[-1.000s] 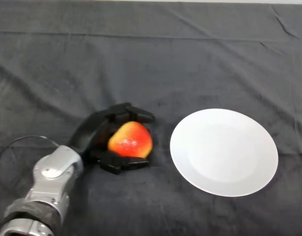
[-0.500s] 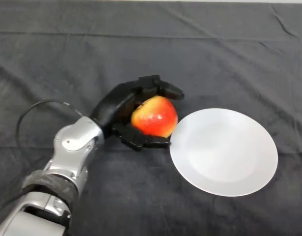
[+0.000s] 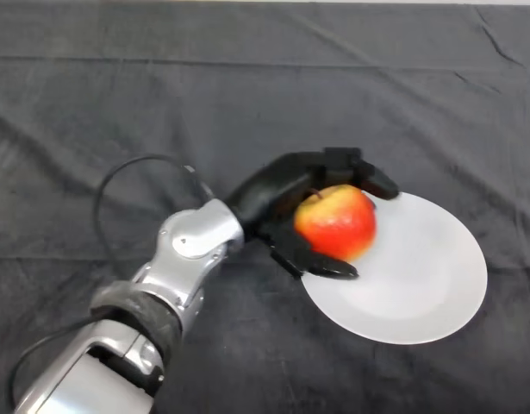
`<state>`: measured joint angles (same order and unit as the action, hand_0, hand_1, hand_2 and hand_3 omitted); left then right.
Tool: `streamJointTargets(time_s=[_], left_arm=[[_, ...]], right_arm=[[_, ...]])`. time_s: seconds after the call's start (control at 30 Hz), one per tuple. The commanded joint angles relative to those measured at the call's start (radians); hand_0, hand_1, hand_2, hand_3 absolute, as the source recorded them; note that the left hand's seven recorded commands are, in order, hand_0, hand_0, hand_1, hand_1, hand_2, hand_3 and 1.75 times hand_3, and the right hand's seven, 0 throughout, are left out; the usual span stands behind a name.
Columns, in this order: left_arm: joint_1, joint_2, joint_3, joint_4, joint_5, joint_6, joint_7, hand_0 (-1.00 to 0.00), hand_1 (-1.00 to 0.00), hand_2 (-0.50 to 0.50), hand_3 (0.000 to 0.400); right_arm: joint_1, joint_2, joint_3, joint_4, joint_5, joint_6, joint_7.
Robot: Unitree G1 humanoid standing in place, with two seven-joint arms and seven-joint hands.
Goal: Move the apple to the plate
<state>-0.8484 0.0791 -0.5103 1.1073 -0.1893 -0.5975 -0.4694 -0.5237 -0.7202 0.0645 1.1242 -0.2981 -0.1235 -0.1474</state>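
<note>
A red and yellow apple (image 3: 336, 221) is held in my black left hand (image 3: 277, 194), whose fingers curl over its top while the thumb wraps under it. The apple hangs over the left edge of a round white plate (image 3: 420, 276) that lies on the dark cloth at the right. My silver-grey arm reaches in from the lower left. The hand covers the apple's left side and the plate's left rim.
A dark cloth (image 3: 118, 103) with folds and creases covers the whole table. Apart from the plate, nothing else lies on it.
My hand has lifted the apple off the cloth and carried it to the right, from left of the plate to over the plate's left edge. The arm has stretched out further.
</note>
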Motion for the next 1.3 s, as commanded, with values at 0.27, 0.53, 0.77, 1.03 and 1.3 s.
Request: streamJointTargets(time_s=[0.27, 0.53, 0.77, 1.03, 1.3], left_arm=[[-0.07, 0.004, -0.156, -0.054, -0.002, 0.062, 0.022, -1.0, -1.0, 0.0, 0.4], [-0.063, 0.02, -0.245, -0.073, 0.005, 0.113, 0.039, -0.55, -0.61, 0.03, 0.245], [-0.073, 0.026, -0.279, -0.082, 0.007, 0.152, 0.06, 0.0, 0.0, 0.0, 0.0], [-0.086, 0.043, -0.276, -0.082, 0.002, 0.166, 0.081, 0.0, 0.0, 0.0, 0.0], [-0.105, 0.1, -0.188, -0.064, -0.025, 0.138, 0.081, 0.0, 0.0, 0.0, 0.0]], right_arm=[[0.078, 0.055, 0.0285, 0.045, -0.0231, 0.009, 0.0104], [0.078, 0.055, 0.0288, 0.046, -0.0233, 0.009, 0.0101], [0.077, 0.055, 0.029, 0.047, -0.0234, 0.008, 0.0099], [0.077, 0.055, 0.0291, 0.048, -0.0234, 0.007, 0.0097], [0.077, 0.055, 0.0292, 0.048, -0.0234, 0.007, 0.0096]])
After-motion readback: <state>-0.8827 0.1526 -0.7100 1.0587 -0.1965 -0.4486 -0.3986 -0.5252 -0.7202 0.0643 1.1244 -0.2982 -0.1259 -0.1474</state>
